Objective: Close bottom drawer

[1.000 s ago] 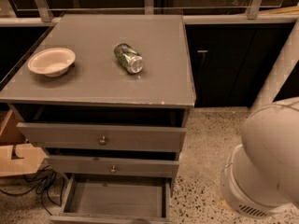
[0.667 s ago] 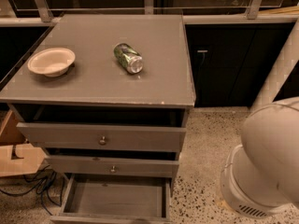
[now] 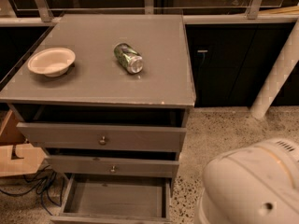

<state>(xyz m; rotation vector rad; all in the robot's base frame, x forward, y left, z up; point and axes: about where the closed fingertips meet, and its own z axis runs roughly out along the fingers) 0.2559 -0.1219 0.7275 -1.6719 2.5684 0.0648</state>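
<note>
In the middle of the view stands a grey cabinet (image 3: pixel 107 85), seen from above. At lower right I see my robot's white shell (image 3: pixel 252 185). The gripper is shut but out of frame, so I cannot tell whether it holds anything. The bottom drawer (image 3: pixel 114 199) sits pulled well out at the cabinet's foot, front panel nearest me, so I judge it needs a push inward. On top rest a bowl (image 3: pixel 51 61) and a can (image 3: pixel 128 57) on its side, apart, clear of the drawers.
</note>
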